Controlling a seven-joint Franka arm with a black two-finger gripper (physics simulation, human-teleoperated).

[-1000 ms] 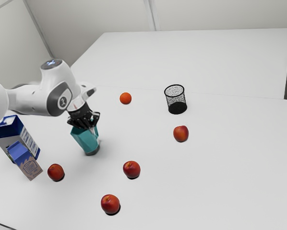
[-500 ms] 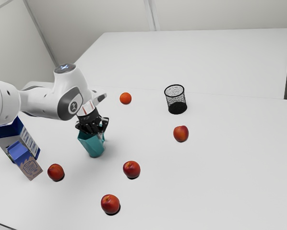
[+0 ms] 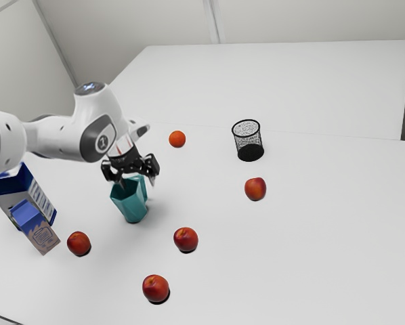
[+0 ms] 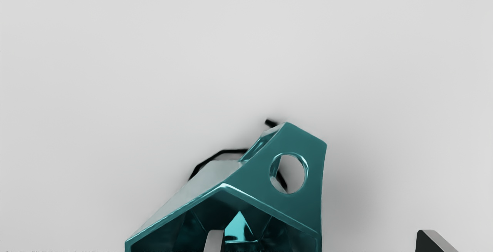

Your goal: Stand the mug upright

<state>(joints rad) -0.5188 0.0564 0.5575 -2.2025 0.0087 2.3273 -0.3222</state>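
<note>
In the exterior view the gripper (image 3: 137,179) is open, its two fingertips spread at the top of the teal mug (image 3: 130,204). The mug stands on its base on the white table, opening upward. From the wrist view, one finger of the gripper (image 4: 322,240) overlaps the opening of the mug (image 4: 304,209), while the other is outside beyond the handle side. The mug's flat handle with its round hole points away from the opening. Part of the mug's body is hidden beneath its rim.
Two cartons, a large blue and white one (image 3: 38,196) and a smaller one (image 3: 40,233), stand at the exterior view's left. Several red fruits (image 3: 185,239) lie around. An orange (image 3: 177,139) and a black mesh bin (image 3: 248,142) are farther back on the table (image 3: 311,237).
The mug has shifted slightly toward the exterior view's right and gone from tilted to standing. My hand has moved the same way, and the gripper's fingers have spread apart, letting the mug go.
</note>
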